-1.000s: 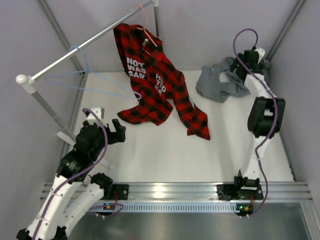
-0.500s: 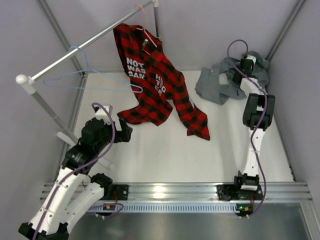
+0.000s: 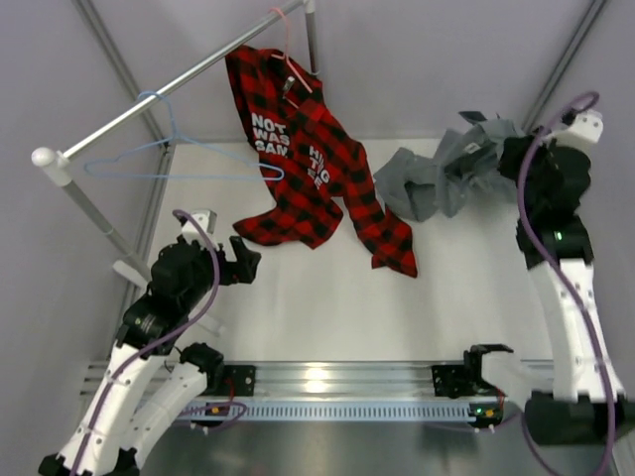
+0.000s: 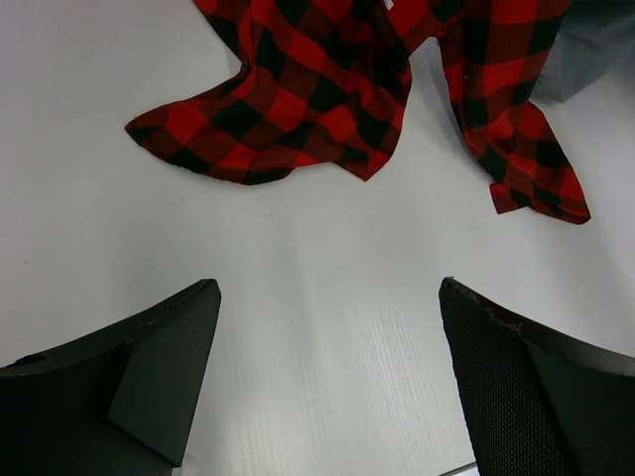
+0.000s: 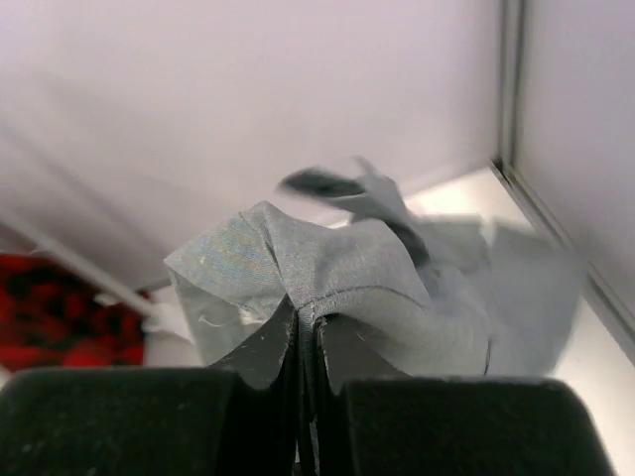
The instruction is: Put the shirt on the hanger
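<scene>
Both fingers of the right gripper (image 5: 308, 335) clamp a fold of the soft grey collared shirt (image 3: 437, 183), bunched up at far right; left gripper (image 4: 327, 297) gapes wide; thin light-blue triangular hanger (image 3: 179, 176) hangs on the metal rail (image 3: 119, 116).

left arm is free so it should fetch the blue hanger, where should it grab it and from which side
Probably the straight bottom bar of the hanger, near its middle, coming from the arm's side with the open left gripper. That bar is bare and faces the arm; its tip by the plaid shirt is crowded.
</scene>
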